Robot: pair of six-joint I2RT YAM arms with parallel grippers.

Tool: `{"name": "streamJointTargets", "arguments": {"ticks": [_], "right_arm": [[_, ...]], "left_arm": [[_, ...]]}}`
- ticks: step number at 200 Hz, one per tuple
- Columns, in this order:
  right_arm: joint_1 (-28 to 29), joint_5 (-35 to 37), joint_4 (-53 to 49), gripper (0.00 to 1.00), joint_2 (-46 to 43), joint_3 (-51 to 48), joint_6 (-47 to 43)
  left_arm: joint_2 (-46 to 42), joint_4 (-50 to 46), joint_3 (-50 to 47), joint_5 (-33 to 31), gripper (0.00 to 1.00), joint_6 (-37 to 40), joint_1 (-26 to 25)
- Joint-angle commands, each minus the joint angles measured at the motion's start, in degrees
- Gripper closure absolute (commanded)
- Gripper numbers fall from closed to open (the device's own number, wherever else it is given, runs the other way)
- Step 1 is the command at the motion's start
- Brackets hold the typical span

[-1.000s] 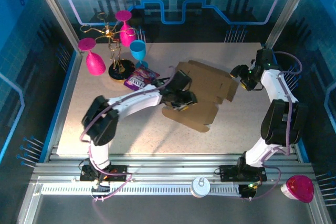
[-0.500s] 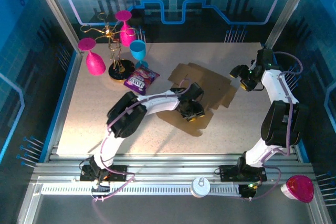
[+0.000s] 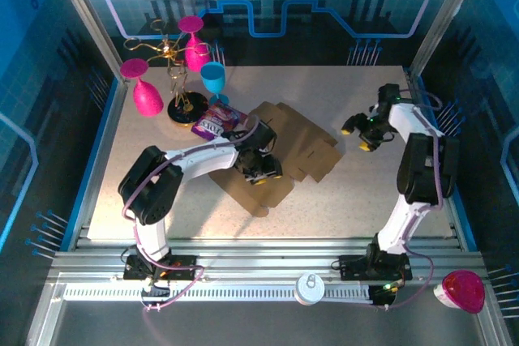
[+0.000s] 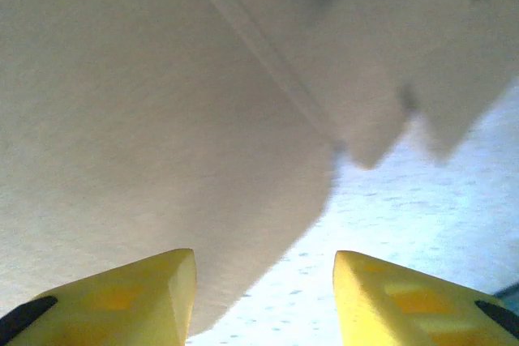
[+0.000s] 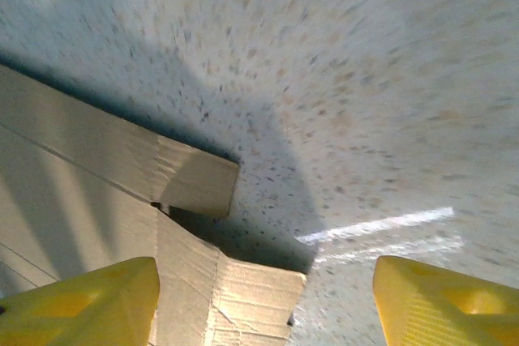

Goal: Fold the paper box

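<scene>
**Desk:** Where is the paper box right now?

**Me:** I have the paper box (image 3: 302, 140) lying unfolded, a flat brown sheet in the middle of the counter (image 3: 154, 176), with its flaps and tabs out around the edges.

**Desk:** And your left arm?

**Me:** My left gripper (image 3: 261, 170) is down over the near-left part of the box. On the left wrist camera the jaws are spread. One yellow fingertip (image 4: 138, 289) sits over cardboard and the other is over bare counter, just past a rounded flap edge. I can't tell whether either one touches the sheet.

**Desk:** The right one?

**Me:** The right gripper (image 3: 357, 138) is just off the box's right edge, jaws spread wide with nothing between them. Its wrist camera looks down on a corner of the box with creased flaps, and on speckled counter beside that corner.

**Desk:** Anything close to the box?

**Me:** A purple snack packet (image 3: 217, 121) lies just beside the box's far-left corner. Farther left of the box than the packet, a gold wire stand (image 3: 180, 87) holds pink goblets (image 3: 147, 97), and a blue goblet (image 3: 213, 79) stands beside it.
</scene>
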Motion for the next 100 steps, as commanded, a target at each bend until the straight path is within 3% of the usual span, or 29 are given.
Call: {"name": "streamJointTargets", "arguments": {"ticks": [1, 36, 100], "right_arm": [[2.1, -3.5, -1.4, 0.29, 2.9, 3.6, -3.1], [3.5, -5.2, -4.6, 0.29, 8.2, 8.1, -7.5], [6.6, -9.3, -8.9, 0.3, 12.2, 8.8, -13.5]], "left_arm": [[1.2, -3.1, 5.6, -0.7, 0.51, 1.9, 0.8], [8.2, -6.6, 9.9, -1.4, 0.52, 3.4, 2.2], [11.9, -6.2, 9.5, -0.8, 0.53, 4.9, 2.7]]}}
